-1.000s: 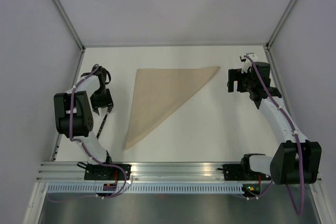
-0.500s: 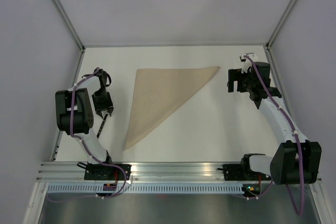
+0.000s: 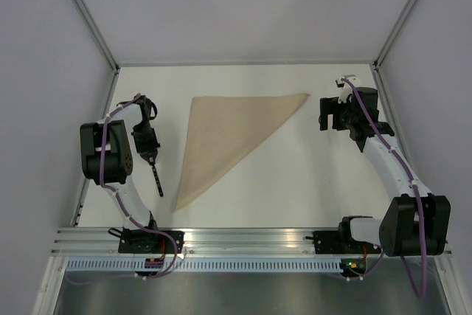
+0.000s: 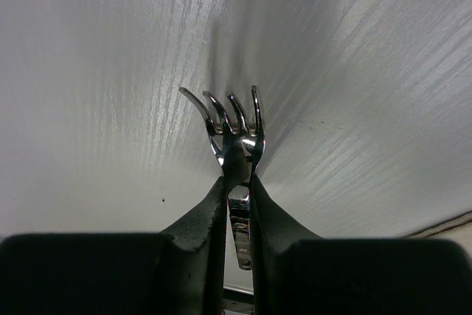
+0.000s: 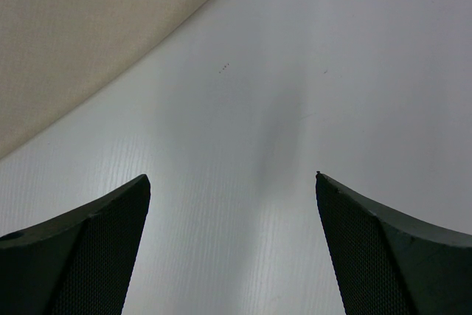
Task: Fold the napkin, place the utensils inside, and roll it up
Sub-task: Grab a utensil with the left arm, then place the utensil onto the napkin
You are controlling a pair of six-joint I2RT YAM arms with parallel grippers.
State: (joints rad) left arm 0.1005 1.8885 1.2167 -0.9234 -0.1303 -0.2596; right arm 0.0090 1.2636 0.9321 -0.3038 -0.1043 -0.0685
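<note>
The tan napkin point(image 3: 228, 134) lies folded into a triangle at the table's middle; its tip shows in the right wrist view point(image 5: 88, 27), and an edge of the napkin point(image 4: 451, 224) shows in the left wrist view. One of the utensils, a shiny silver fork point(image 4: 230, 119), is pinched by its neck in my left gripper point(image 4: 237, 179), tines pointing away over the white table. From above, the fork point(image 3: 157, 181) slants from my left gripper point(image 3: 150, 155) toward the near right, left of the napkin. My right gripper point(image 3: 332, 113) stands open right of the napkin, with nothing in that gripper point(image 5: 232, 182).
The white table point(image 3: 310, 175) is walled by grey panels at left, right and back. An aluminium rail point(image 3: 243, 240) carrying both arm bases runs along the near edge. Purple cables run along both arms.
My left gripper has closed on the fork. The fork's free end has swung from the near left to the near right. The right arm has stayed put.
</note>
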